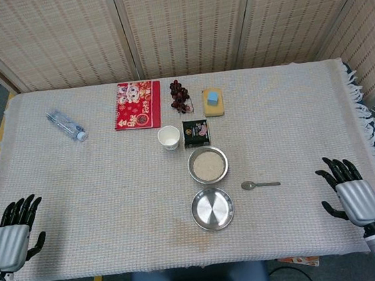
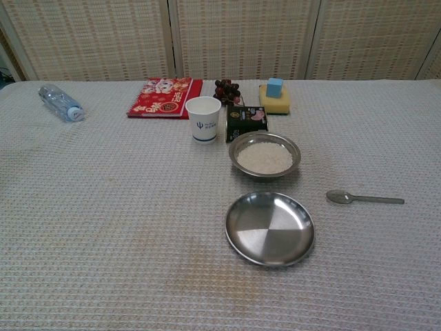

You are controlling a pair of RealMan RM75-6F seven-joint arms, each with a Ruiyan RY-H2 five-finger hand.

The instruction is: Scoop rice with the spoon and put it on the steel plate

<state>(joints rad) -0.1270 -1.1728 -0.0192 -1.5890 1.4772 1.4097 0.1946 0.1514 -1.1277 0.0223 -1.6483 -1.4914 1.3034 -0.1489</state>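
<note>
Steel plate (image 1: 212, 209) sits bare, well inboard of the right hand (image 1: 353, 193), rice bowl (image 1: 207, 164) just beyond it. Spoon (image 1: 260, 184) lies between plate and right hand, handle pointing toward that hand, bowl end toward the plate. Right hand is nearer; left hand (image 1: 11, 234) well apart. Both have fingers spread, holding nothing.

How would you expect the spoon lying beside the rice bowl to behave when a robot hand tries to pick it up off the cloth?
The spoon looks like thin metal, so probably stiff and light. It lies flat on the woven tablecloth, so fingers may struggle to get under its low handle. Its smooth surface may be slippery in a pinch, though the textured cloth should keep it from sliding far.
</note>
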